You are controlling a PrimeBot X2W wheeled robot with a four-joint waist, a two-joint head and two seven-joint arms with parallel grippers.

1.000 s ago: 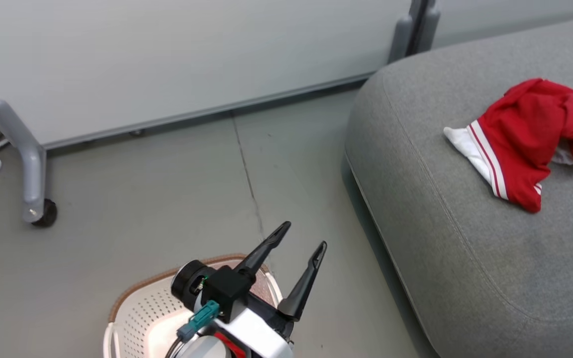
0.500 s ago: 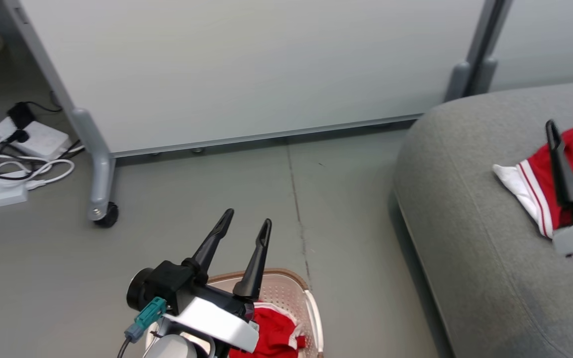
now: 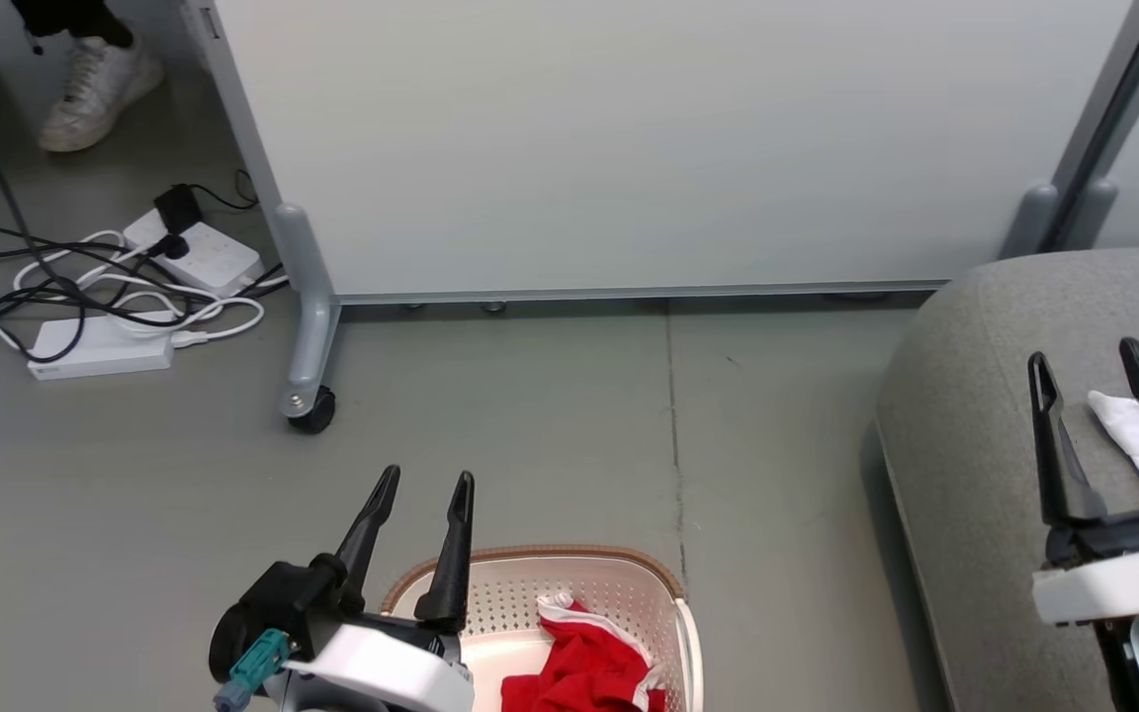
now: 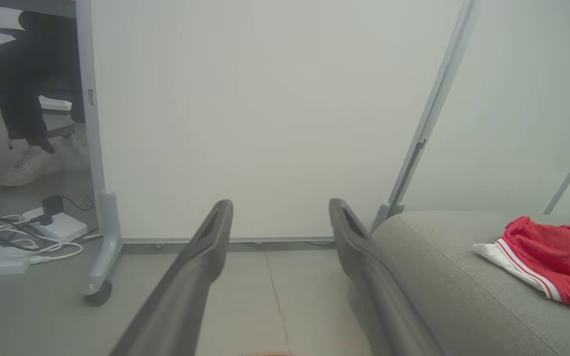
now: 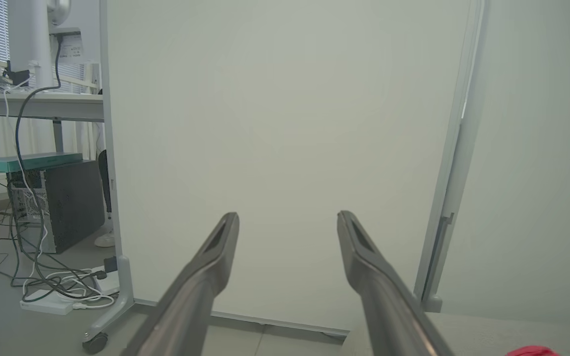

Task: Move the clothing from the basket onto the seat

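A red garment [image 3: 584, 667] with white trim lies crumpled in the cream basket [image 3: 629, 576] at the bottom of the head view. My left gripper [image 3: 427, 479] stands open and empty above the basket's left rim. A second red garment [image 4: 547, 254] with a white striped band rests on the grey seat [image 3: 965, 435]; the head view catches only its white edge [image 3: 1128, 430] and a sliver of red. My right gripper [image 3: 1086, 358] hangs open over the seat's left part, beside that edge. Both wrist views look along open fingers [image 4: 201, 257] [image 5: 215, 252] at the white panel.
A white partition panel [image 3: 629, 138] on a grey castor leg [image 3: 307, 400] stands behind. Power strips and tangled cables [image 3: 105, 287] lie on the floor at left, near a person's white shoe [image 3: 95, 84]. A computer tower [image 5: 57, 202] stands under a desk.
The head camera has swung left, so the seat slid right and more of the basket and its garment show. The left gripper's fingers stand as far apart as a second ago.
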